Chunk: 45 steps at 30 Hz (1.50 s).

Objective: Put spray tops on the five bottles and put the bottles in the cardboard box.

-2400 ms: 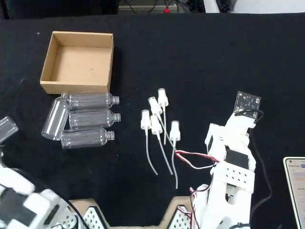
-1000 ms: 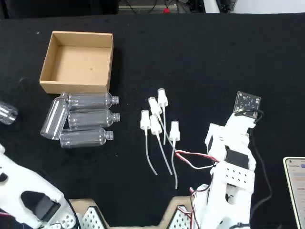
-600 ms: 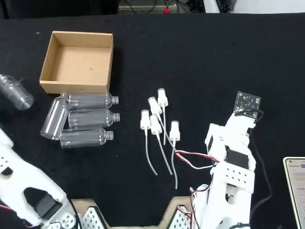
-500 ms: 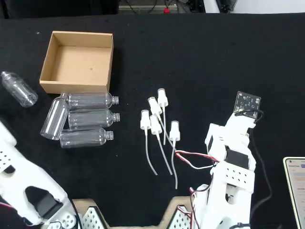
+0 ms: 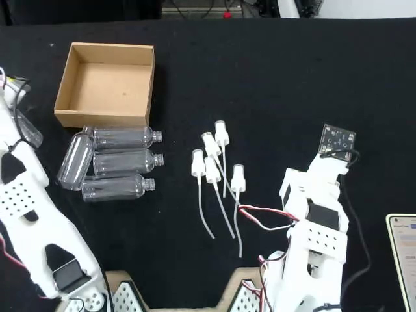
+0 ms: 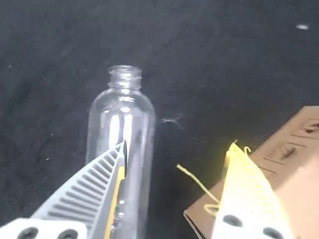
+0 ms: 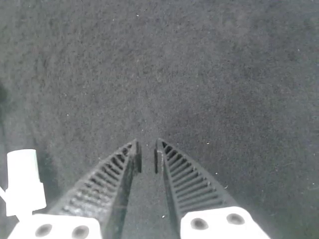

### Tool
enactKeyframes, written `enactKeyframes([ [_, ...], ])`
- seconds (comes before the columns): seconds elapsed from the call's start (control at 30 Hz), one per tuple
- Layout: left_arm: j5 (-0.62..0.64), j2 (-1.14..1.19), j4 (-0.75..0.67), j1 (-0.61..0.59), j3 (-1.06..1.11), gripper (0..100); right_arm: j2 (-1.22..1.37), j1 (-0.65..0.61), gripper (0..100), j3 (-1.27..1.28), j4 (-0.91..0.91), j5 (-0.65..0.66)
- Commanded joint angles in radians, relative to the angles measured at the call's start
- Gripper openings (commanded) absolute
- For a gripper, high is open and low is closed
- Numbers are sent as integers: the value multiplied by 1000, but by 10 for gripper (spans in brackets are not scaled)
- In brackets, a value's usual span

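Observation:
A clear bottle [image 6: 119, 129] without a top lies on the black cloth, left of the cardboard box [image 5: 104, 53]. My left gripper [image 6: 178, 146] stands open over it, the grey finger above the bottle and the yellow finger near the box corner [image 6: 279, 164]. In the high view the left arm [image 5: 23, 188] covers part of that bottle [image 5: 29, 135]. Several more bottles [image 5: 123, 161] lie below the box. Several white spray tops [image 5: 212, 168] lie mid-table. My right gripper [image 7: 148, 149] is part open and holds nothing, low over bare cloth, with one spray top [image 7: 22, 181] beside it.
The right arm [image 5: 318, 221] rests at the front right of the table. A phone or tablet edge [image 5: 404, 253] lies at the far right. Cables [image 5: 224, 10] run along the back edge.
The left arm swung up along the table's left edge. The loose bottle travelled from the front left to beside the box and now lies on the cloth. The right arm stayed still.

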Motion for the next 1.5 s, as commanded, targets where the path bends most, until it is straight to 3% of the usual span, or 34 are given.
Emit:
enactKeyframes([
  [0.0,21,6,0,-28,-68,311,-22,-9,60,-7,-38,11],
  [0.37,-75,21,92,-54,-150,310,-22,-9,60,-7,-38,11],
  [0.63,-64,184,-37,-58,-113,310,-22,-9,60,-7,-38,11],
  [0.8,-71,198,-38,-59,-114,309,-22,-9,60,-7,-38,11],
  [0.87,-72,198,-37,-59,-114,274,-22,-9,60,-7,-38,11],
  [1.0,-74,198,-31,-59,-114,83,-22,-9,60,-7,-38,11],
  [1.13,-190,196,74,-56,-139,97,-22,-9,60,-7,-38,11],
  [1.37,-416,209,430,-65,-417,105,-22,-9,60,-7,-38,11],
  [1.47,-476,201,437,-94,-424,106,-22,-9,60,-7,-38,11],
])
